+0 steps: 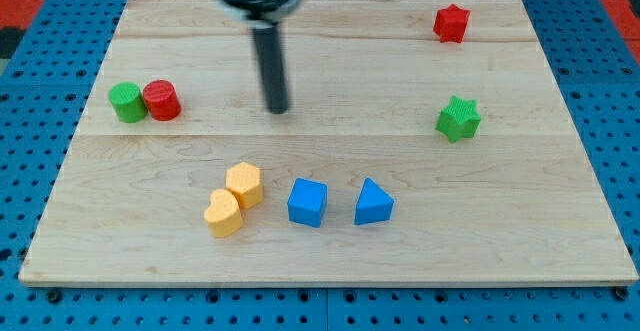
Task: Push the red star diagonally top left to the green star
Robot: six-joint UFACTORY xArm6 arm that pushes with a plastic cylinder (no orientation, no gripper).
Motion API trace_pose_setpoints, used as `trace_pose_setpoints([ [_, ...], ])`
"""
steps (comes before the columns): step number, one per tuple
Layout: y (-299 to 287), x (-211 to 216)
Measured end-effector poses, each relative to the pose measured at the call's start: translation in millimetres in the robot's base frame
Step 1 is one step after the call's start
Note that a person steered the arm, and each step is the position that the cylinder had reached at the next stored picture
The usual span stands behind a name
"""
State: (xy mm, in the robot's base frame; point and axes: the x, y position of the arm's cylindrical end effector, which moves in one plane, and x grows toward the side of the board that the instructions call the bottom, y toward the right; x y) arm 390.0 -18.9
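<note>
The red star lies near the view's top right on the wooden board. The green star lies below it, at the right, roughly a hand's width apart. My tip rests on the board left of centre, far to the left of both stars and touching no block. The rod rises straight up from it to the dark arm end at the view's top.
A green cylinder and a red cylinder touch at the left. A yellow hexagon and a yellow heart sit at bottom centre, with a blue cube and a blue triangle to their right.
</note>
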Motion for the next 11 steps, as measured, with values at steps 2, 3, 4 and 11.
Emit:
trace_pose_setpoints([
  [2, 150, -62],
  [3, 208, -78],
  [4, 221, -130],
  [11, -99, -104],
])
